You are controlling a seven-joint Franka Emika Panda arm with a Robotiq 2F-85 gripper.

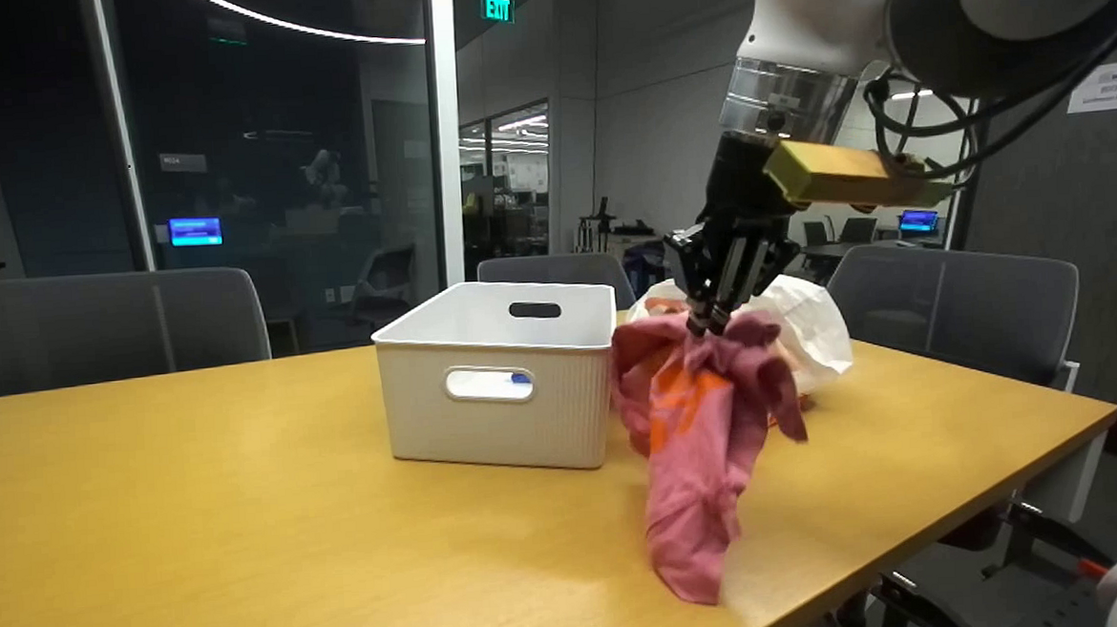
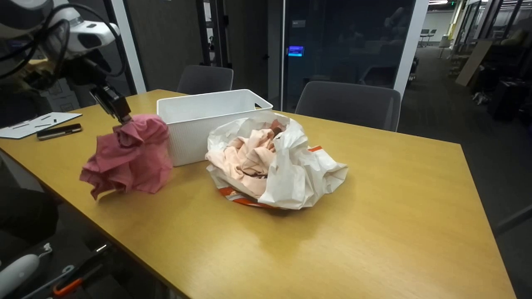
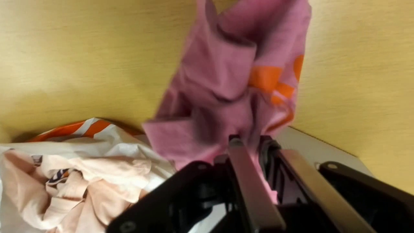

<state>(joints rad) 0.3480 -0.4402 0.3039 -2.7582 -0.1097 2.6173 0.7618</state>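
— Gripper (image 1: 707, 326): what is its state?
— Pinched on the gathered top of the pink cloth (image 2: 143, 162), pointing down at a tilt.
— Where does the pink cloth hang?
— Over the tabletop (image 2: 374, 236), just beside the bin (image 1: 517, 435) and near the bag (image 2: 297, 174), which holds peach cloth (image 2: 249, 153). Contact between the hanging end and the tabletop cannot be confirmed.
— How is this hold best managed?
— Grip several layers together; a shallow pinch may slip. Move slowly to limit swing. Keep loose folds clear of the bin's rim and the bag, where they could snag.
— Describe surface and room.
— Tabletop: yellow, wood-grained, apparently smooth, with a soft sheen. Room: dark glass wall (image 1: 274, 175), gray chairs (image 2: 349, 106), green exit sign (image 1: 498, 8).
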